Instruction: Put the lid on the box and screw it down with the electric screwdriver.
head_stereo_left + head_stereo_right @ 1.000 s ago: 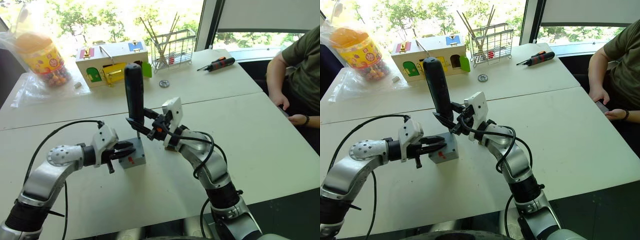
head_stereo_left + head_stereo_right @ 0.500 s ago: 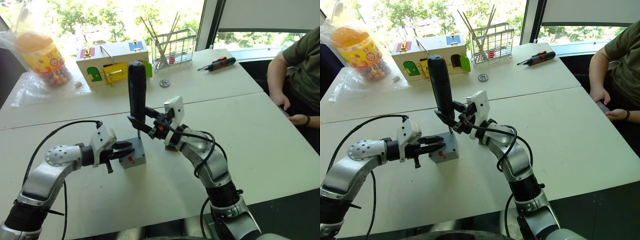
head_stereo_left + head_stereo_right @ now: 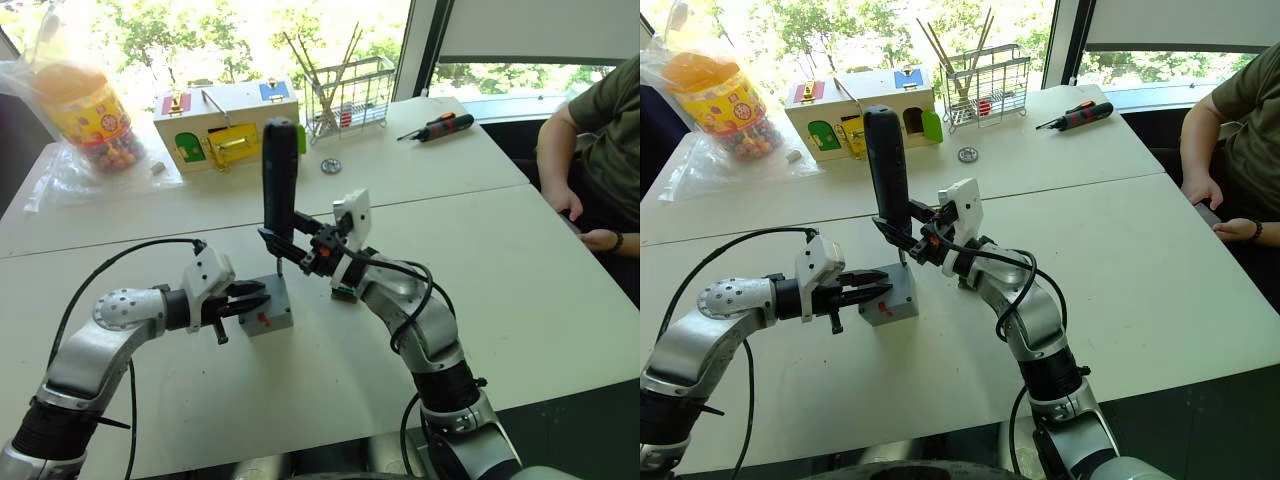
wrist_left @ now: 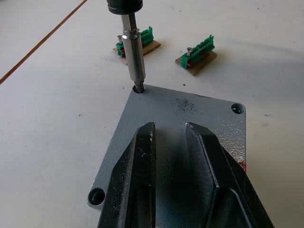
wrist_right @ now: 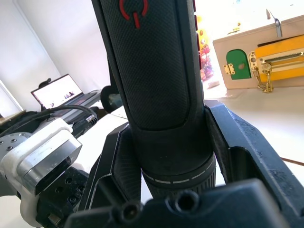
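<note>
Right claw (image 3: 292,245) clamps the slim black cylindrical electric screwdriver (image 3: 279,180) low on its stiff, grippy barrel; left claw (image 4: 173,156), fingers apart, steadies the rigid grey square plastic lid (image 4: 187,116).

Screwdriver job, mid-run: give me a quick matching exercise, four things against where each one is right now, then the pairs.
Things:
1. electric screwdriver
2. lid
3. left gripper
4. orange-and-black hand screwdriver

Places:
A. lying on the far table near the wire rack
B. on top of the box, one corner hole under the bit
C. held upright in the right gripper
D. open, fingers resting flat on the lid

Pairs: 1-C, 2-B, 3-D, 4-A
</note>
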Tool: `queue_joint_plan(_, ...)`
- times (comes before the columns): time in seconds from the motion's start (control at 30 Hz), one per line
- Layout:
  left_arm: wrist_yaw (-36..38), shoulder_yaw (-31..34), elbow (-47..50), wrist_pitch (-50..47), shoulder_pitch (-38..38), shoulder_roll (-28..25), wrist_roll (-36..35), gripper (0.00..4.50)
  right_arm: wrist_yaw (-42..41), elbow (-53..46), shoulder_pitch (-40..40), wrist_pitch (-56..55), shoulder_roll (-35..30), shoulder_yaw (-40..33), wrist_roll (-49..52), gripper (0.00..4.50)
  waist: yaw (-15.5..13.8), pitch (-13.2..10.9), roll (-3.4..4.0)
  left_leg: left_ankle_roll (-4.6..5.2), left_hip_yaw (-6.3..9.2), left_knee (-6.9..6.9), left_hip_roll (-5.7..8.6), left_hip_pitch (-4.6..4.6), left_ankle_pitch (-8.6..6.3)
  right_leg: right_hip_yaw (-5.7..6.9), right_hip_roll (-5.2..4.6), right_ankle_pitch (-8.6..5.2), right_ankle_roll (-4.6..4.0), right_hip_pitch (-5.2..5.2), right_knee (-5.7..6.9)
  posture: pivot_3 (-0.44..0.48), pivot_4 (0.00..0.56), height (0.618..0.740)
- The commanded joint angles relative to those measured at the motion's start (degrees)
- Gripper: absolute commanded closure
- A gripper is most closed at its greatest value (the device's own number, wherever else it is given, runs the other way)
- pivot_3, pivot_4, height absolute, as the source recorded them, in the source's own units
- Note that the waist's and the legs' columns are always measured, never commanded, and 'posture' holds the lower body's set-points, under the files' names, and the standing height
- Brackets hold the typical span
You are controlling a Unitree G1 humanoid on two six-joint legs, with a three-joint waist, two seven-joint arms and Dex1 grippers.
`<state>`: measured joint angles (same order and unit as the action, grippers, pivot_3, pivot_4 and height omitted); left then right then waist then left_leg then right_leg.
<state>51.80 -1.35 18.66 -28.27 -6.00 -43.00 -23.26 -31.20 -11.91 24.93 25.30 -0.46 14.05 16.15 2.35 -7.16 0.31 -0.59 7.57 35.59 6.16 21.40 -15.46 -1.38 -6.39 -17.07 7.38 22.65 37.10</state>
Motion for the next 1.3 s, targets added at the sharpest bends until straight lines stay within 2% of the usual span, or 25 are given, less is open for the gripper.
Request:
queue_joint_plan(0.03, -0.5, -2.3, -1.57, -2.89, 1.36, -0.46, 1.63, 3.51, -1.0, -3.56, 1.69, -0.56, 2.19, 0.4, 3.61, 2.8, 0.01, 0.0, 0.0, 0.0, 0.0, 0.0, 0.0, 0.0, 0.0, 0.0, 0.0, 0.0, 0.0, 0.0, 0.0, 0.0, 0.15, 0.74)
queue_joint_plan(0.4, -0.34, -2.56, -1.88, -2.79, 0.93, -0.66, 1.85, 3.51, -0.49, -3.22, 1.73, -0.88, 1.52, 0.44, 3.91, 2.8, -0.27, -0.09, -0.03, 0.0, 0.01, 0.0, 0.02, 0.02, 0.0, 0.01, -0.02, 0.0, 0.0, 0.01, -0.01, 0.0, 0.15, 0.74)
queue_joint_plan(0.7, 0.64, 0.51, -1.31, -3.56, 2.09, -1.84, -0.39, 3.51, 1.84, -5.67, 3.17, -0.28, 0.92, -3.76, 6.41, 2.8, -0.26, -0.14, -0.01, 0.0, 0.02, -0.03, 0.02, 0.03, 0.0, 0.01, -0.02, 0.0, 0.0, 0.03, -0.02, 0.0, 0.15, 0.74)
queue_joint_plan(0.87, 1.22, 2.57, -1.87, -5.15, 0.92, -1.92, -2.76, 3.51, 1.11, -6.22, 1.87, -1.14, -0.89, -1.72, 4.9, 2.8, -0.1, -0.23, 0.02, 0.0, 0.02, -0.04, 0.0, 0.07, 0.0, 0.01, -0.01, 0.0, 0.0, 0.09, -0.02, 0.0, 0.15, 0.74)
queue_joint_plan(1.3, 0.46, 1.8, -2.46, -5.04, 0.11, -1.27, -2.52, 3.51, 0.81, -2.84, 1.8, -4.77, -1.61, 0.46, 1.64, 2.8, -0.19, -0.49, -0.06, -0.04, 0.02, -0.04, 0.01, 0.07, 0.02, 0.01, -0.02, 0.0, 0.0, 0.09, -0.01, 0.0, 0.15, 0.74)
